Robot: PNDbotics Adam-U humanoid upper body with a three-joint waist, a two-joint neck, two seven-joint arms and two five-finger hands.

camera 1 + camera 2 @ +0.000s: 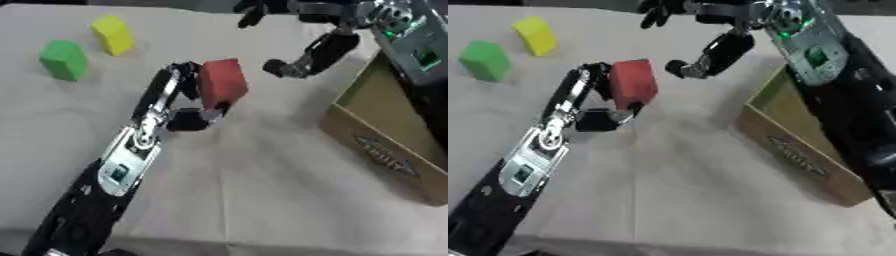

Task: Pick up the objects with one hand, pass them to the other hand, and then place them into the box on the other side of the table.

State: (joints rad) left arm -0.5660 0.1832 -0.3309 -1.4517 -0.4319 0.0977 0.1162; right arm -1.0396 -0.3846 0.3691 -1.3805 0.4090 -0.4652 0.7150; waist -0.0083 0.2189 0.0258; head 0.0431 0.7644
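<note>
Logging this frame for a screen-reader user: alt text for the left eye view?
The robot's left hand holds a red block above a pale table, with its right hand open just beyond it. A green block and a yellow block sit far left; a cardboard box stands at right.

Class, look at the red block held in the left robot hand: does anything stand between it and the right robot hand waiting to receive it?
Nothing visible does. Only bare tablecloth shows between the red block and the right robot hand.
</note>
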